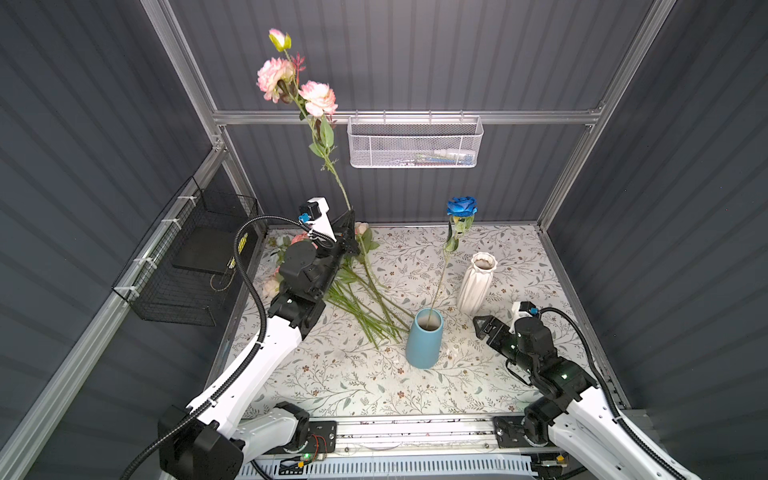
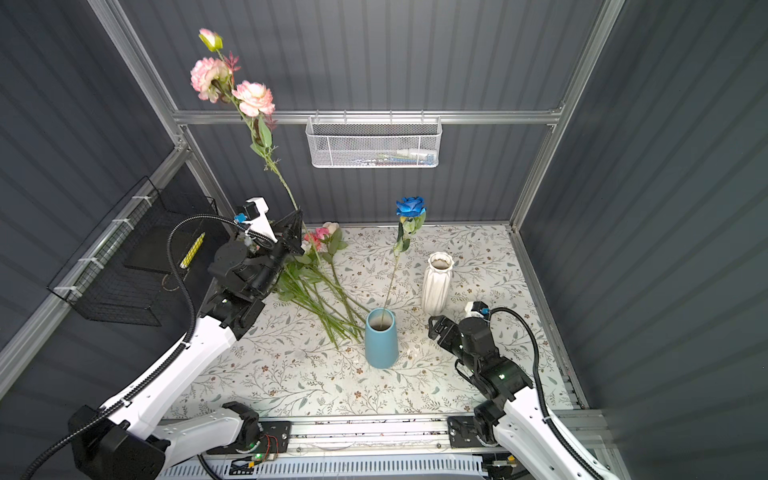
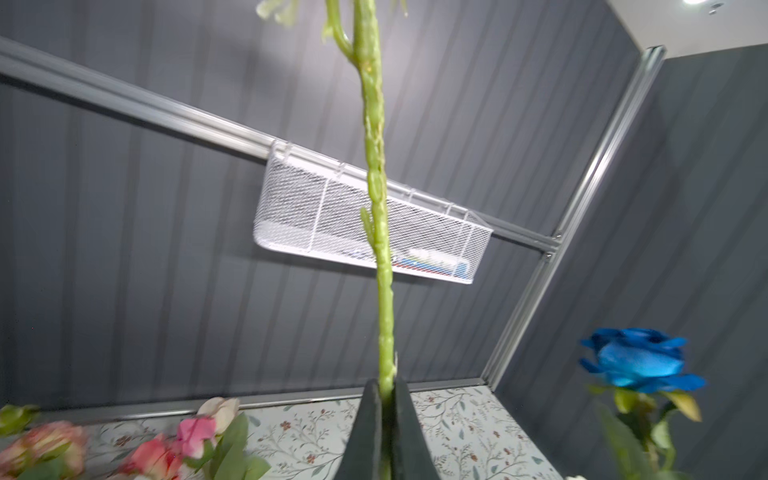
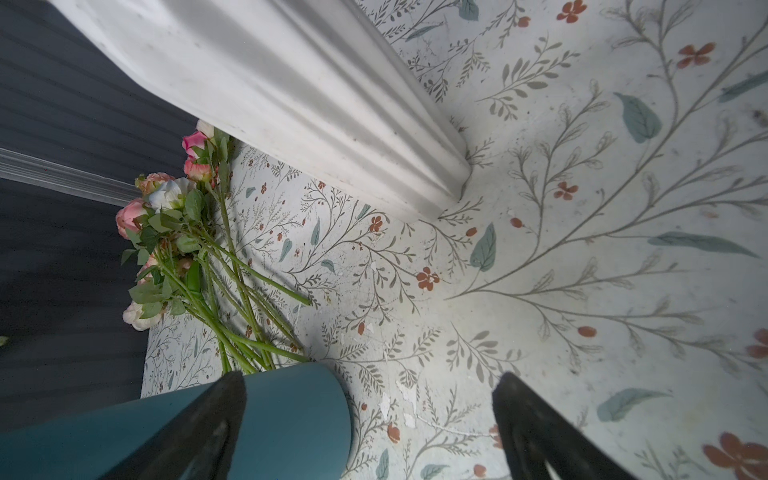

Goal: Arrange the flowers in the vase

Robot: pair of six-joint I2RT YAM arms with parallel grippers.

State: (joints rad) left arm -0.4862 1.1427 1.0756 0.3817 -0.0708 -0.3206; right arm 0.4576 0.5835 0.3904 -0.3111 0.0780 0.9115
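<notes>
Looks like a robot lab test cell, not a home. Grey ribbed walls (image 1: pixel 415 54) sit in an aluminium frame (image 1: pixel 519 117), and the left arm (image 1: pixel 270 345) and right arm (image 1: pixel 590 419) are bolted to a rail (image 1: pixel 415 432). Wire baskets (image 1: pixel 413 143) hang on the frame, and a floral sheet covers the bench (image 1: pixel 353 374).
</notes>
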